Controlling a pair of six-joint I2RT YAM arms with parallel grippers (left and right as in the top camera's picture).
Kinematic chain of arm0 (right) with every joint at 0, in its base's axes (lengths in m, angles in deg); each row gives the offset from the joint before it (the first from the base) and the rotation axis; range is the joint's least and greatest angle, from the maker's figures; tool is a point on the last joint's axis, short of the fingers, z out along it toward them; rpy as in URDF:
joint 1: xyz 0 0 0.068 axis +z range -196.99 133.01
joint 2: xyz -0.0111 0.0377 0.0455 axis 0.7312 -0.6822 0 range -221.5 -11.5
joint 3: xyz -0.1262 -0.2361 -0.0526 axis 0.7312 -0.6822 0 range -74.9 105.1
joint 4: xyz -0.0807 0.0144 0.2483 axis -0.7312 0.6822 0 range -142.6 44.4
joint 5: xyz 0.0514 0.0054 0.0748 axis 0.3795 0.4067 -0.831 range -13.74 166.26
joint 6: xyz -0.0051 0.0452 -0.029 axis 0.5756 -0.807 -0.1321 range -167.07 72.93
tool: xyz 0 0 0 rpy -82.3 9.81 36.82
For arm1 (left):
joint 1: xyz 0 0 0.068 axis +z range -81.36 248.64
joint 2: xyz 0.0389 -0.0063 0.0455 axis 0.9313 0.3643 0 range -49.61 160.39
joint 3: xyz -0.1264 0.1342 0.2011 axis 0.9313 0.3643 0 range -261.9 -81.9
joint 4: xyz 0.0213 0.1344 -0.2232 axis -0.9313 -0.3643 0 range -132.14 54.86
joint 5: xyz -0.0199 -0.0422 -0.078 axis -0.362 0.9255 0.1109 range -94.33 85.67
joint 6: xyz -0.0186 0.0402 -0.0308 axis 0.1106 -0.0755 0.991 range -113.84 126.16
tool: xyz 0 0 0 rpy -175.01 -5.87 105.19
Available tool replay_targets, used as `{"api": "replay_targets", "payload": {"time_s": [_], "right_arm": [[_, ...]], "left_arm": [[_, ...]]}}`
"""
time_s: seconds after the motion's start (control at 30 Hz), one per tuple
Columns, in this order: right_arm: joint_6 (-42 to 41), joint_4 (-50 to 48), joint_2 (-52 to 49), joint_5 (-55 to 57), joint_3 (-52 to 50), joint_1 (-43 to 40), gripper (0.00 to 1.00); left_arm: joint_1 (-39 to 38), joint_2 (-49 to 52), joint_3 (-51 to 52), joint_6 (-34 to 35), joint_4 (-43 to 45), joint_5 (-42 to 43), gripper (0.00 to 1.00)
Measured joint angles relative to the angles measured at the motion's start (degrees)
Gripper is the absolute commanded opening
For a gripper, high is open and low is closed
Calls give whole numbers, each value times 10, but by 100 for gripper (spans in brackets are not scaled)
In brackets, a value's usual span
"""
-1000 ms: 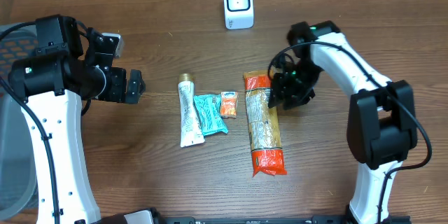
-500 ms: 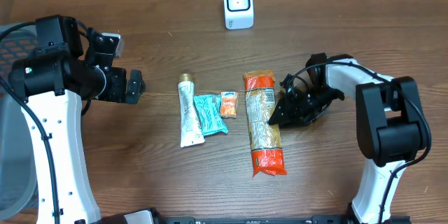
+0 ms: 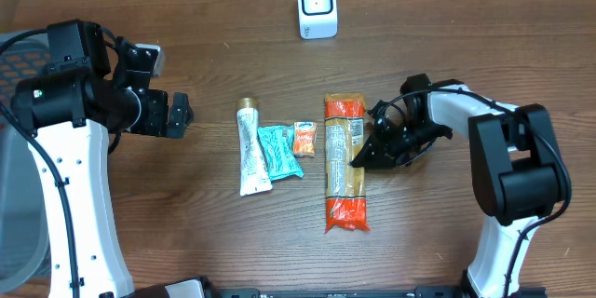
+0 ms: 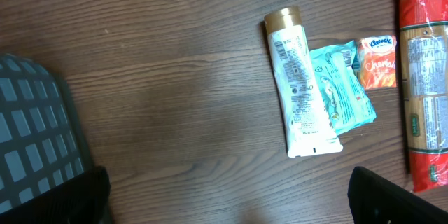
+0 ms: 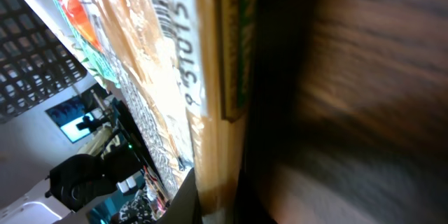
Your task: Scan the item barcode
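Note:
The item, a long clear pack of spaghetti (image 3: pixel 345 163) with orange ends, lies lengthwise mid-table. My right gripper (image 3: pixel 361 156) comes in low from the right and is shut on the pack's right edge about halfway along. In the right wrist view the pack (image 5: pixel 175 77) fills the left half, with printed bars and digits (image 5: pixel 187 49) showing, and its edge is pinched between my right gripper (image 5: pixel 217 203). The white barcode scanner (image 3: pixel 317 6) stands at the table's far edge. My left gripper (image 3: pixel 177 115) hangs open and empty at the left; its dark fingertips (image 4: pixel 392 196) frame bare wood.
A white tube with a gold cap (image 3: pixel 250 147), a teal packet (image 3: pixel 279 151) and a small orange packet (image 3: pixel 304 138) lie in a row just left of the spaghetti. A grey mesh basket (image 4: pixel 31 133) sits off the table's left side.
My right gripper dropped down beside the spaghetti and closed on its right edge. The pack's near end has swung slightly left. The left arm has not moved.

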Motion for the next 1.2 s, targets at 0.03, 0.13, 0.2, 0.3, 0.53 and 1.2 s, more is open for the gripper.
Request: {"api": "replay_targets", "payload": {"time_s": [0.03, 0.13, 0.2, 0.3, 0.53, 1.2], "right_arm": [[-2, 10, 5, 9, 5, 0, 4], [-23, 63, 39, 74, 31, -1, 4], [-50, 103, 74, 144, 59, 3, 4], [-111, 181, 120, 296, 125, 24, 4], [-231, 244, 139, 530, 188, 144, 11], [-171, 173, 59, 367, 196, 217, 32]], "left_arm": [[0, 0, 0, 0, 0, 0, 100], [0, 0, 0, 0, 0, 0, 100], [0, 0, 0, 0, 0, 0, 100], [0, 0, 0, 0, 0, 0, 100], [0, 0, 0, 0, 0, 0, 100], [0, 0, 0, 0, 0, 0, 100]]}}
